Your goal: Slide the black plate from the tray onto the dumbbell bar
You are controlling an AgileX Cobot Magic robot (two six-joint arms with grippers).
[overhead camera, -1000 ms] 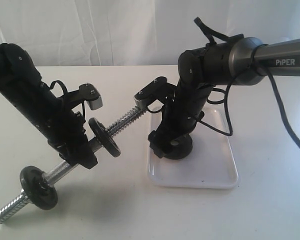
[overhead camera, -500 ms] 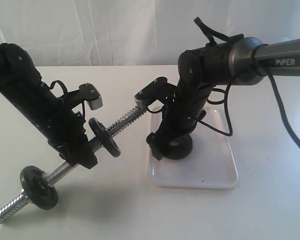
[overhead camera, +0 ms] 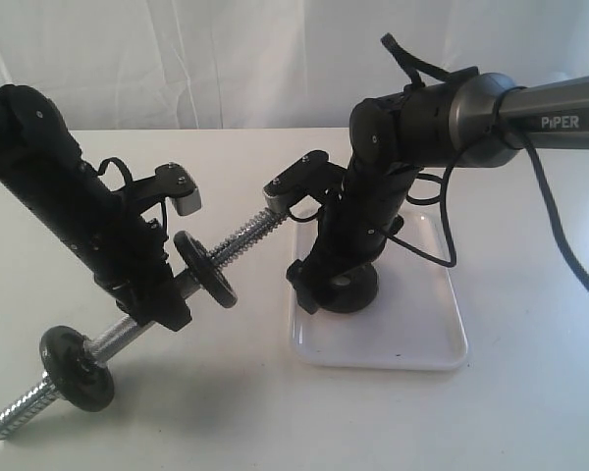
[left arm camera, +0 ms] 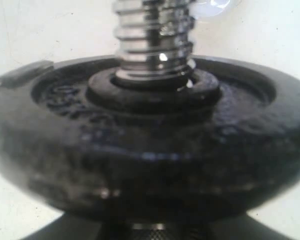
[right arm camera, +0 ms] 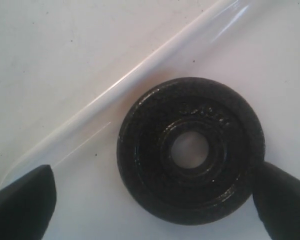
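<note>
**One black plate [right arm camera: 190, 150] waiting, not yet lifted**

The white tray [overhead camera: 412, 348] holds it flat. The left gripper [overhead camera: 165, 306] is clenched on the tilted bar [overhead camera: 250, 234], threaded end aimed toward the tray. The right gripper [right arm camera: 152, 200] straddles the plate, jaws spread wide, gripping nothing. Grasp, lift and threading all remain.

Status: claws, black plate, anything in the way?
Left claw shut on dumbbell bar. Right claw open, straddling black plate, flat in tray. Bar's tray-side thread bare.
</note>
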